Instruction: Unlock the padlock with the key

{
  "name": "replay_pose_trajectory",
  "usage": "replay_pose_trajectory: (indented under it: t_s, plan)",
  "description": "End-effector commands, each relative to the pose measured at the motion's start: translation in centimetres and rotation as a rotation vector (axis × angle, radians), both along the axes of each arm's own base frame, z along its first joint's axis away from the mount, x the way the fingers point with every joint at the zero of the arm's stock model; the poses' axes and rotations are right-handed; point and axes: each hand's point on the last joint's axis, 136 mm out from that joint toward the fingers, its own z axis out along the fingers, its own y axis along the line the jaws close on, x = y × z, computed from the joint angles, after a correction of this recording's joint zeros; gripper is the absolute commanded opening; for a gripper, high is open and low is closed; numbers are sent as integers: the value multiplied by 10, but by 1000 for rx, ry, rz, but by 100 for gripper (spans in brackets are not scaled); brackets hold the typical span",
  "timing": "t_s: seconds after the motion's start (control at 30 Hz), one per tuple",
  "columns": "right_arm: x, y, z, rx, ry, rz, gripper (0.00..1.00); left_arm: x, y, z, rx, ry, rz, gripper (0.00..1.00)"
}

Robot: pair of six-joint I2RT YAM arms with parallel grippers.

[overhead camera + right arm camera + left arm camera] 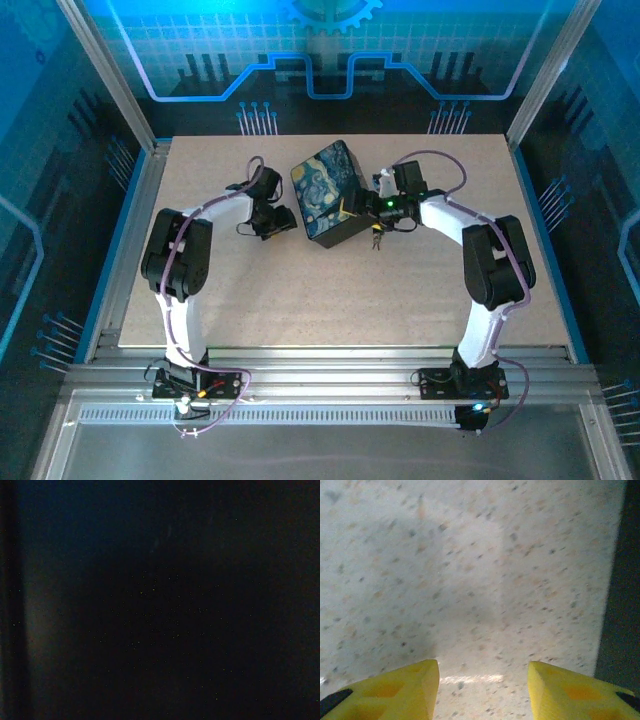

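The dark box with the blue-and-yellow painted lid (328, 190) stands mid-table. Just off its front right corner a tiny greyish metal piece (377, 238) lies on the table. It looks like the key, and I cannot make out the padlock apart from it. My right gripper (358, 208) is pressed against the box's right side, one yellow tip at the lid's edge, jaws wide. The right wrist view is black. My left gripper (483, 680) hovers low over the speckled table left of the box. Its yellow fingertips (405, 692) are apart with nothing between them.
A dark edge (622, 605) runs down the right of the left wrist view. The beige tabletop (330, 300) is bare in front of the box. Metal rails (330, 365) border the near edge, and frame posts stand at the back corners.
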Motion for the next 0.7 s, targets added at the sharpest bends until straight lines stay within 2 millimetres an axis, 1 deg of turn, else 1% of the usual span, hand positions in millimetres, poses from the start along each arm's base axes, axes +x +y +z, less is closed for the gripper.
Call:
replay_pose_trajectory:
  t_s: [0.0,0.1,0.13,0.27,0.3,0.4,0.53,0.6,0.67]
  plan:
    - [-6,2,-20,-36,27,19,100,1,12,36,30,-56,41,50]
    - [-9,5,-25,-32,47,14,100,4,12,63,19,-111,45,51]
    - [-11,9,-25,-21,50,17,100,5,11,70,10,-126,46,51]
    - [-26,39,-29,23,84,58,100,7,5,96,-6,-183,41,51]
    - [-30,48,-30,34,92,69,100,7,3,99,-7,-188,35,52]
    - [-41,76,-31,86,112,95,100,7,-2,100,6,-187,11,52]
    - [-50,106,-25,110,108,131,100,4,-4,91,38,-173,-5,52]
    - [-53,114,-21,109,101,145,100,2,-3,87,48,-170,-9,52]
    - [-54,117,-18,101,96,156,100,-1,4,76,89,-152,-10,52]
